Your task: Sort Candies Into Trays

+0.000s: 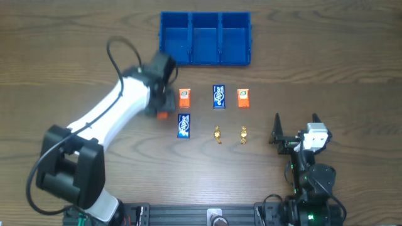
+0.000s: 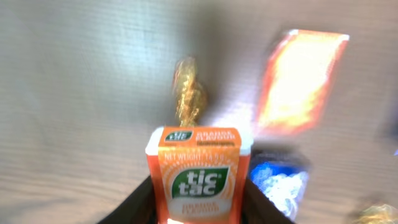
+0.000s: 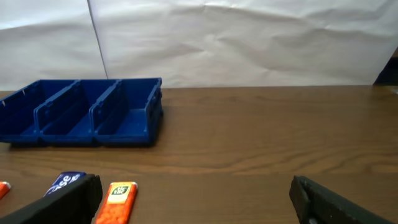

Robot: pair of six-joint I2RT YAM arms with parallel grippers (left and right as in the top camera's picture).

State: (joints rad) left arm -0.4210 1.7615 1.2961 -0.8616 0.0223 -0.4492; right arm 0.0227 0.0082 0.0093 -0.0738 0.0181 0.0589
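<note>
My left gripper (image 1: 161,110) is shut on an orange mint box (image 2: 199,174), held upright just left of the candy group. On the table lie two more orange boxes (image 1: 184,98) (image 1: 243,98), two blue packets (image 1: 218,96) (image 1: 184,125) and three gold-wrapped candies (image 1: 218,134) (image 1: 243,134). The left wrist view has a gold candy (image 2: 188,96), an orange box (image 2: 301,81) and a blue packet (image 2: 280,183) beyond the held box. The blue three-compartment tray (image 1: 205,56) stands at the back. My right gripper (image 1: 295,129) stands open near the right base, with nothing between its fingers.
In the right wrist view the tray (image 3: 124,127) is far off on the wood table, with an orange box (image 3: 118,200) and a blue packet (image 3: 65,182) closer in. A white wall backs the table. Bare wood surrounds the candies on both sides.
</note>
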